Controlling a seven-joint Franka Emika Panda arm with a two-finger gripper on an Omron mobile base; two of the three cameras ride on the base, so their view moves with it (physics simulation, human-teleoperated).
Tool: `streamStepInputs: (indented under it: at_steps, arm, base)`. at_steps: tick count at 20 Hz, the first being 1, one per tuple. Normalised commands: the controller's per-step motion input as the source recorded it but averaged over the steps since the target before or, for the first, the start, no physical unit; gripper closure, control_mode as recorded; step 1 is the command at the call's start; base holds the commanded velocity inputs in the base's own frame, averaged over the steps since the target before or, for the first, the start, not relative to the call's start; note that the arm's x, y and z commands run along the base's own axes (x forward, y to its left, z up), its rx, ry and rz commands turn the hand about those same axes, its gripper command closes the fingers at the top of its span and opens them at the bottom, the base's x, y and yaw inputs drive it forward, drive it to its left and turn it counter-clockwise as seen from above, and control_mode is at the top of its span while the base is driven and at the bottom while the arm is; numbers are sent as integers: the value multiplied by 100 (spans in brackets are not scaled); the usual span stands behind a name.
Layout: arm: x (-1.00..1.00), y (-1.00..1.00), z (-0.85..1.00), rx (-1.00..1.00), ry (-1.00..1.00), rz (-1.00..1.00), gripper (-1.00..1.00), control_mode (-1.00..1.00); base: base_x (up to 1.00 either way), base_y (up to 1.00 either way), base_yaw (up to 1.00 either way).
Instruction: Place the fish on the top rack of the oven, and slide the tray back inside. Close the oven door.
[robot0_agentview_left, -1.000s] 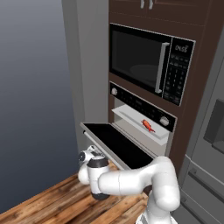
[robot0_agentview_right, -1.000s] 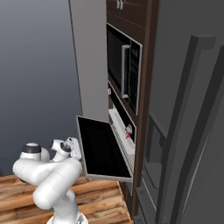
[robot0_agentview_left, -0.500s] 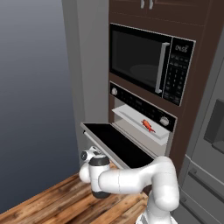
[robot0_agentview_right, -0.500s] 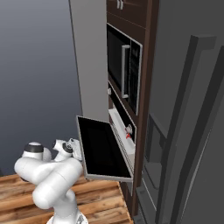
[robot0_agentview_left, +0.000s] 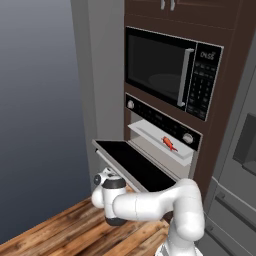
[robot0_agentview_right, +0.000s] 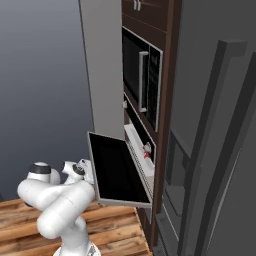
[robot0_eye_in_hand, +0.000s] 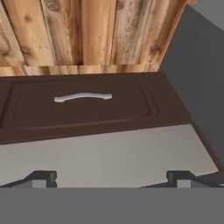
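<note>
Arm folded low under the dropped oven door (robot0_agentview_left: 135, 165) from the left base, fish (robot0_agentview_left: 169, 143) on the tray (robot0_agentview_left: 160, 141) inside the oven (robot0_agentview_left: 162, 142); right base has the elbow bunched beside the door's front edge; hand view shows gripper (robot0_eye_in_hand: 111, 177) empty, fingertips (robot0_eye_in_hand: 41, 178) spread wide, facing a brown drawer front (robot0_eye_in_hand: 78, 103).

fish (robot0_agentview_left: 169, 143) on tray (robot0_agentview_left: 150, 134) | tray inside oven (robot0_agentview_left: 162, 134) | oven door (robot0_agentview_left: 131, 163) hangs open before it | microwave (robot0_agentview_left: 171, 71) above oven
</note>
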Motion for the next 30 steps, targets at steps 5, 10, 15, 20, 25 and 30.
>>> streamStepInputs:
  at_steps: [5, 10, 15, 20, 25, 30]
  arm:
    - [0, -100, 17, -15, -15, -20, -100, -100]
    - [0, -100, 48, -18, -9, -22, -100, -100]
    - [0, -100, 38, -15, -5, -20, -100, -100]
    - [3, -100, 6, -12, -9, -18, -100, -100]
    - [10, -100, -4, -1, -21, -11, -100, -100]
    - [14, -100, -9, 0, -24, -11, -100, -100]
  base:
    - [0, 0, 0]
    - [0, 0, 0]
    - [0, 0, 0]
    - [0, 0, 0]
    - [0, 0, 0]
    - [0, 0, 0]
